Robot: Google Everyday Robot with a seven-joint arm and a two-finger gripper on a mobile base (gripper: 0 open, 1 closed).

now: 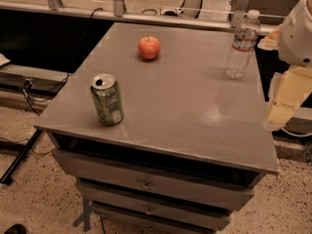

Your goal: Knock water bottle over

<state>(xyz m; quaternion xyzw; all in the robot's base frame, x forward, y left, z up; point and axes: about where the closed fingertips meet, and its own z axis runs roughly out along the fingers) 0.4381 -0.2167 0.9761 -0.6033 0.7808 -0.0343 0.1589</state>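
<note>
The water bottle [241, 44] stands upright near the far right corner of the grey cabinet top [185, 106]. It is clear and ribbed, with a white cap and a red-and-white label band. My white arm [297, 30] comes in at the right edge of the view. My gripper [287, 99], a pale cream part, hangs just off the cabinet's right edge, to the right of the bottle and nearer to me. It is apart from the bottle and nothing shows in it.
A green soda can [107, 99] stands upright near the front left of the top. A red apple [149, 47] sits at the far middle. Drawers [146, 184] are below the top. A metal rail [146, 16] runs behind it.
</note>
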